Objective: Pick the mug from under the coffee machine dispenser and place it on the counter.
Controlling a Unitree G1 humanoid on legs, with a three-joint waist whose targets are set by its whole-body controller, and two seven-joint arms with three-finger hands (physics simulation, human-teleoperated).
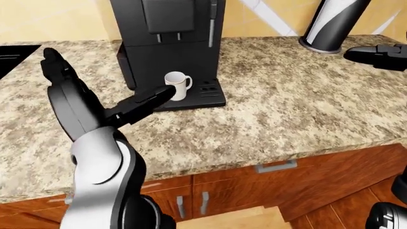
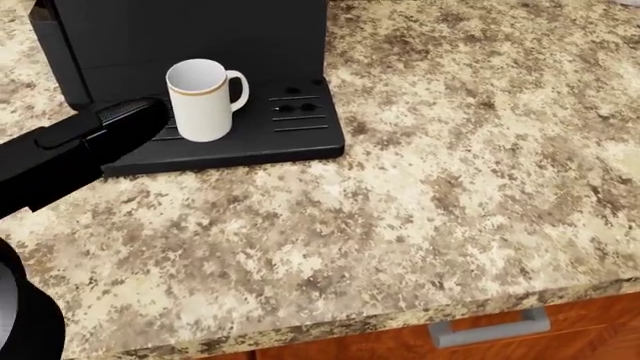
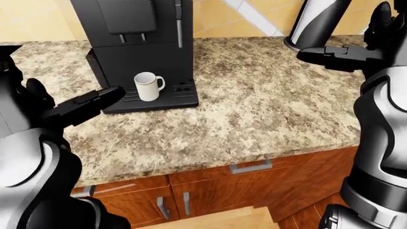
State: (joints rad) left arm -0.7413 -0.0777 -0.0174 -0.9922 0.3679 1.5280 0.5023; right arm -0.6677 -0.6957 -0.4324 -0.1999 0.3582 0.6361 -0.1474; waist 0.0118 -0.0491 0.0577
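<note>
A white mug (image 2: 203, 100) with a thin gold rim band stands upright on the drip tray of the black coffee machine (image 1: 172, 43), under the dispenser, handle to the right. My left hand (image 2: 110, 133) is open, its black fingers stretched toward the mug from the left, tips just short of it and holding nothing. My right hand (image 3: 330, 56) is open and raised over the counter (image 2: 450, 187) at the right, far from the mug, empty.
A black and white cylinder (image 1: 332, 24) stands at the top right of the counter. A dark stove edge (image 1: 13, 55) shows at the far left. Wooden cabinet drawers with grey handles (image 3: 251, 167) lie below the counter edge.
</note>
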